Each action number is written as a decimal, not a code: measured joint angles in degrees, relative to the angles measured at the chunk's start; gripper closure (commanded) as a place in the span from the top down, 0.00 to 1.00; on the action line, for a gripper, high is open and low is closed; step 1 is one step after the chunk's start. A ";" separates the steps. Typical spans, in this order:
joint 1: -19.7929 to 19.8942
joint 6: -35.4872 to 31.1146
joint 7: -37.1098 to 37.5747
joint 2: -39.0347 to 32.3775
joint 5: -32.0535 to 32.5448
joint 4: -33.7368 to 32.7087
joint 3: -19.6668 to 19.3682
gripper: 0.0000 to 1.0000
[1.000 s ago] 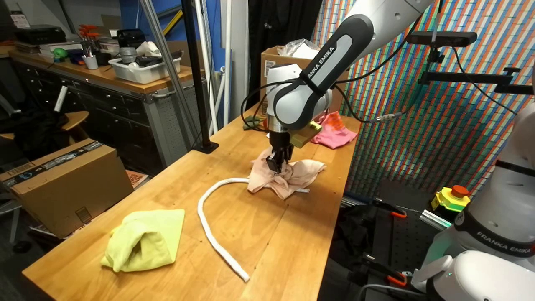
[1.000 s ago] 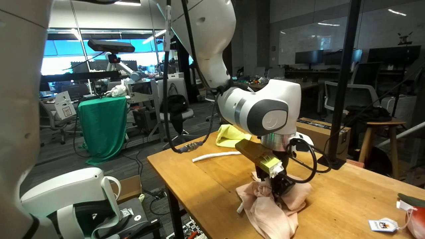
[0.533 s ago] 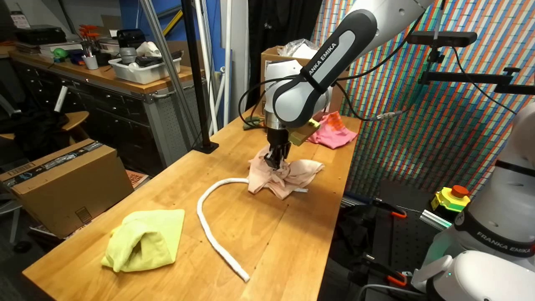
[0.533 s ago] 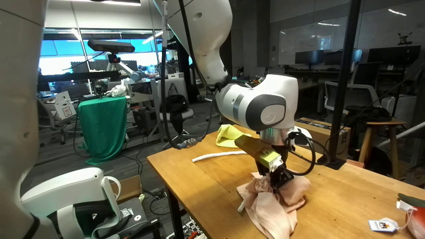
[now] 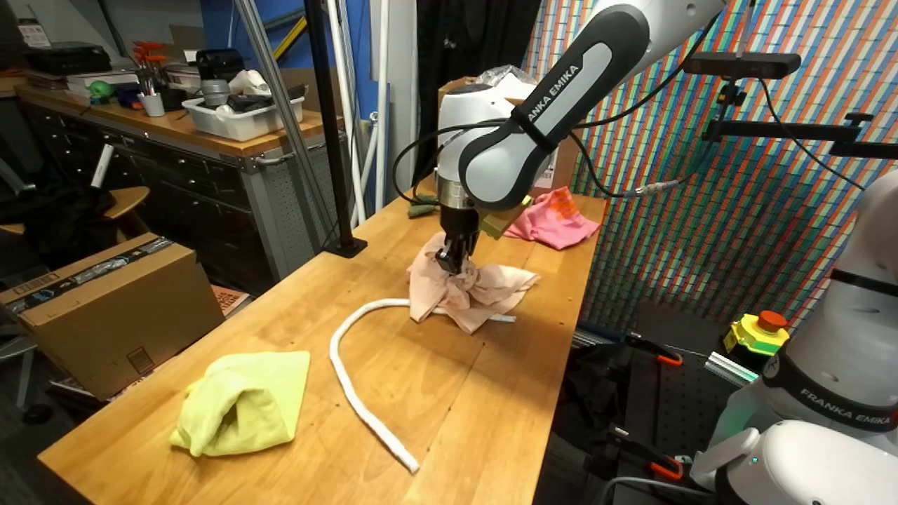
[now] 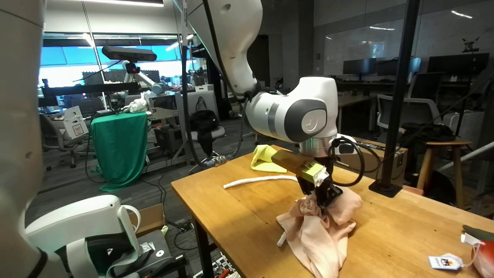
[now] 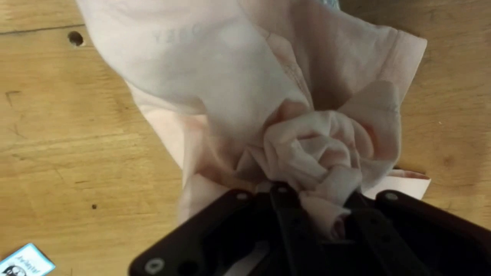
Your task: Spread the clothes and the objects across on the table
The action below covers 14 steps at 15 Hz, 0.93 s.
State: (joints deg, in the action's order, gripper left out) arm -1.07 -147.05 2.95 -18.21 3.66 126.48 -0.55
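Partly hidden, white cord (image 5: 336, 347) beneath beige cloth (image 5: 470, 298) tight in the end effector (image 7: 321, 195)

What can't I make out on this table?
White cord: a stretch near one end is hidden by the peach cloth in both exterior views.
Hand: how much cloth it pinches is lost among folds and shadow in the wrist view.
Tag: print too blurred to read, lower left corner cutting it off, wrist view.
Reddish thing: cut off by the right edge in an exterior view.
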 measured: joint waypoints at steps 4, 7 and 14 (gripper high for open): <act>-0.86 -1.57 2.51 1.56 3.14 0.00 -0.41 0.04; -1.20 -2.97 4.21 3.07 5.08 0.02 -1.02 0.04; -1.43 -5.44 11.14 6.67 12.73 -0.28 -4.02 0.04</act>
State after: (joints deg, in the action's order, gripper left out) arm -2.50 -152.49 14.09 -11.53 16.39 126.20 -4.57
